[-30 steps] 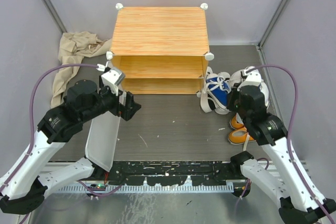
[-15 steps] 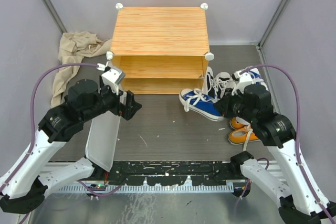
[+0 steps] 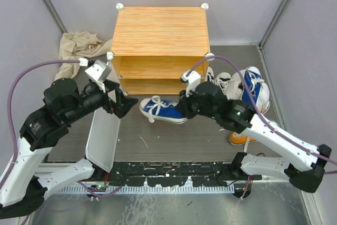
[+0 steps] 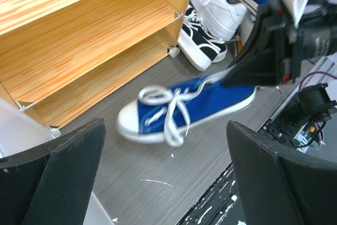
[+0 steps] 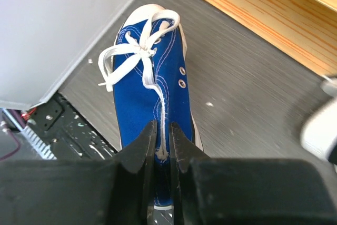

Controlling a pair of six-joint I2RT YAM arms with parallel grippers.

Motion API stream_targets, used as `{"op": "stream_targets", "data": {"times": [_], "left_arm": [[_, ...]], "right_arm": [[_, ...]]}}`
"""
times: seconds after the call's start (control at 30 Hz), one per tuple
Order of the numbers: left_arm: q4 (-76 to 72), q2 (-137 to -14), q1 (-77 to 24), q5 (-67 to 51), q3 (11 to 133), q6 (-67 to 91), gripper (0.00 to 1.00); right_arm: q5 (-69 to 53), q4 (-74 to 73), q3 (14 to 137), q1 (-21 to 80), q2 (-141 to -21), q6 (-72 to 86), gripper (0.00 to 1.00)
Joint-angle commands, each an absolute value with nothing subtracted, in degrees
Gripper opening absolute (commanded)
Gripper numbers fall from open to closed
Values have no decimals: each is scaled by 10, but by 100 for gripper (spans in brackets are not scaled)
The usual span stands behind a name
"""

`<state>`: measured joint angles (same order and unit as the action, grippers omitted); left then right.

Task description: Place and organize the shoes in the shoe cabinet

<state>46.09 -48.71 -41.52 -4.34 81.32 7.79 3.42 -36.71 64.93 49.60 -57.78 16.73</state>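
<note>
My right gripper point(image 3: 184, 109) is shut on the heel collar of a blue sneaker point(image 3: 159, 110) with white laces, held low in front of the shoe cabinet point(image 3: 160, 30), toe pointing left. The right wrist view shows the fingers point(image 5: 149, 140) pinching the collar of this sneaker point(image 5: 147, 77). My left gripper point(image 3: 125, 106) is open and empty, just left of the toe; its wrist view shows the sneaker point(image 4: 184, 106) ahead of the jaws. The cabinet's orange shelves point(image 4: 89, 30) are bare. Another blue sneaker point(image 3: 251, 85), white ones point(image 3: 225, 80) and orange ones point(image 3: 239, 138) lie at the right.
The cabinet's pale grey-white door panel point(image 3: 102, 138) hangs open toward the near edge, beside my left arm. A beige cloth point(image 3: 73, 51) lies at the back left. A black high-top point(image 4: 202, 51) sits by the cabinet's right corner. Grey walls close both sides.
My right gripper has carried the blue sneaker from the pile at the right leftward to the front of the cabinet. My left arm has risen slightly.
</note>
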Motion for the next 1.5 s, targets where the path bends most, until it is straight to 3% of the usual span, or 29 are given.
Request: {"op": "stream_targets", "data": {"times": [0.0,0.77,1.23,1.47], "left_arm": [[446,-476,-416,-65,835,64,98],[460,-425,-416,-18,808,37,98],[469,-395,-417,42,784,40,98],[489,-380,-416,67,780,40,98]], "right_arm": [[119,-207,724,563,-627,171,1],[293,218,653,568,-783,162,1],[456,406,731,590,-963,107,1],[518,432,831,595,-1057,82,1]]}}
